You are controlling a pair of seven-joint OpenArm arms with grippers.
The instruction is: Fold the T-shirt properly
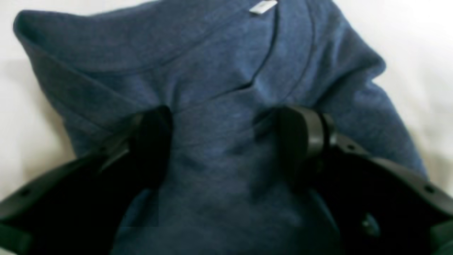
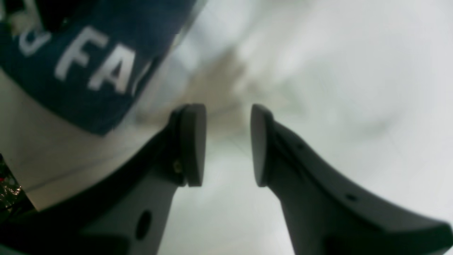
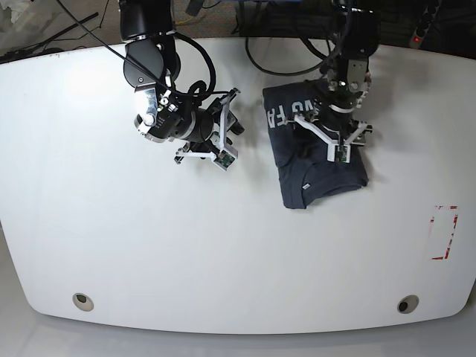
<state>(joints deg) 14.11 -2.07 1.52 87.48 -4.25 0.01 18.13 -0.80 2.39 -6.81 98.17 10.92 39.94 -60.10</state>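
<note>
1. I see a wide white worktop (image 3: 223, 245) from above, with a dark blue-grey T-shirt (image 3: 316, 160) lying on its far half, right of centre in the base view.
2. The T-shirt is already gathered into a compact, roughly rectangular bundle, so I judge the folding well advanced. Its near edge is uneven and bulges at one corner, so some squaring up seems left to do.
3. The bundle's long axis runs from the far edge of the worktop toward me. White block lettering (image 3: 286, 113) sits at the far end; the neckline end, with a small white label (image 1: 262, 6), lies at the near end.
4. My left gripper (image 3: 336, 141) hangs directly over the bundle. In the left wrist view its fingers (image 1: 300, 141) stand well apart with smooth cloth between them, and nothing is pinched. I cannot tell whether the tips touch the fabric.
5. My right gripper (image 3: 219, 137) sits over bare worktop just beside the T-shirt, apart from it. In the right wrist view its fingers (image 2: 193, 145) show a clear gap, partly open, and hold nothing; the lettered edge of the cloth shows off to one side.
6. A small red-and-white marking (image 3: 444, 232) lies near the worktop's edge, well apart from the T-shirt.
</note>
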